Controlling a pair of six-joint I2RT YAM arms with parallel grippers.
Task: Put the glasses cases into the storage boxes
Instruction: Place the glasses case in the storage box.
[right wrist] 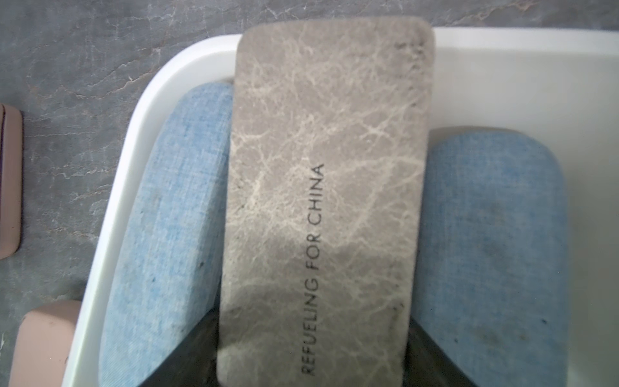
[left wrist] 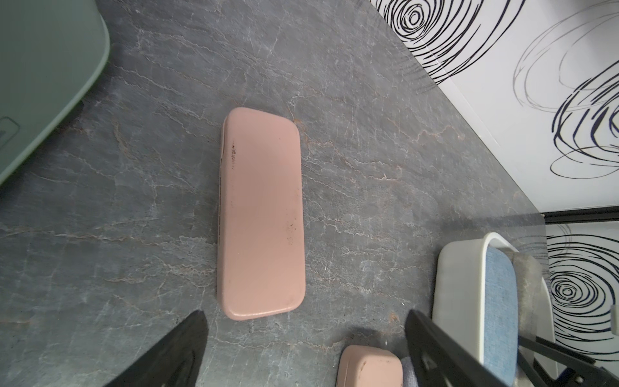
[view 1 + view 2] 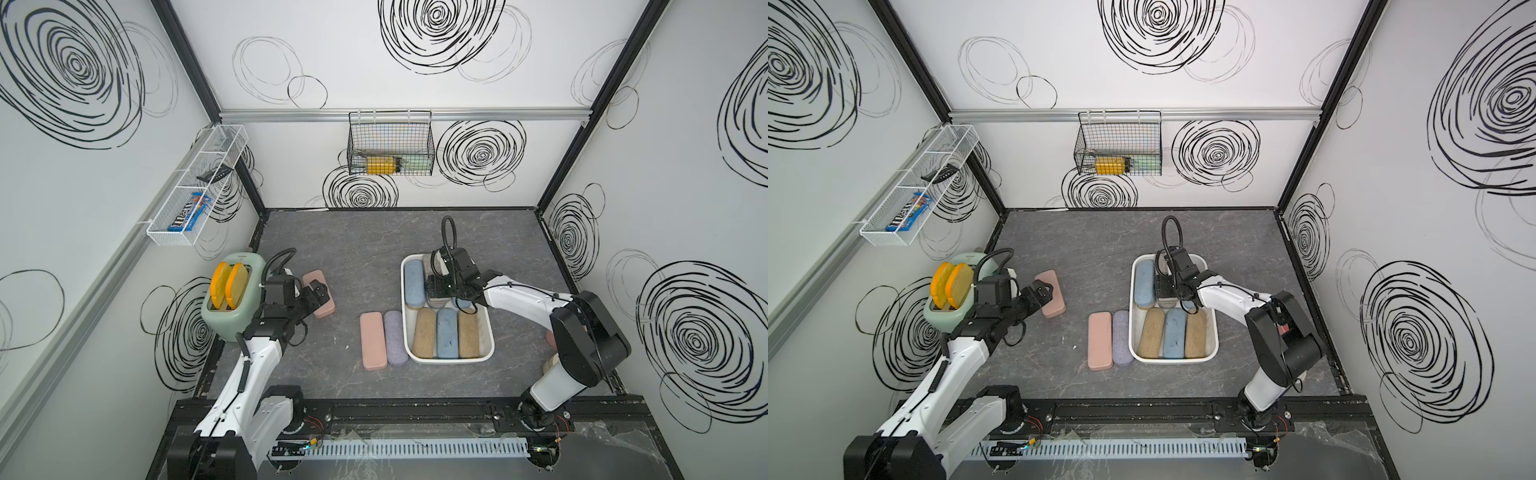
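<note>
A flat pink glasses case (image 2: 261, 214) lies on the grey table beside the toaster. My left gripper (image 2: 305, 315) hovers over its near end, open and holding nothing; both top views show it there (image 3: 319, 291) (image 3: 1044, 289). My right gripper (image 1: 313, 335) is shut on a flat grey-beige case (image 1: 328, 150) over the white storage box (image 3: 451, 360). That case sits between two blue cases (image 1: 167, 217) (image 1: 492, 234), and its far end reaches over the box's rim (image 1: 134, 117). Tan and blue cases (image 3: 446, 332) fill the box's near half. A pink case (image 3: 372, 340) and a lilac one (image 3: 395, 337) lie just left of the box.
A green toaster (image 3: 232, 297) with two orange-edged toast slices stands at the table's left edge, close behind my left arm. Wire baskets (image 3: 390, 143) (image 3: 195, 187) hang on the back and left walls. Pinkish and tan things (image 3: 550, 338) show partly behind my right arm.
</note>
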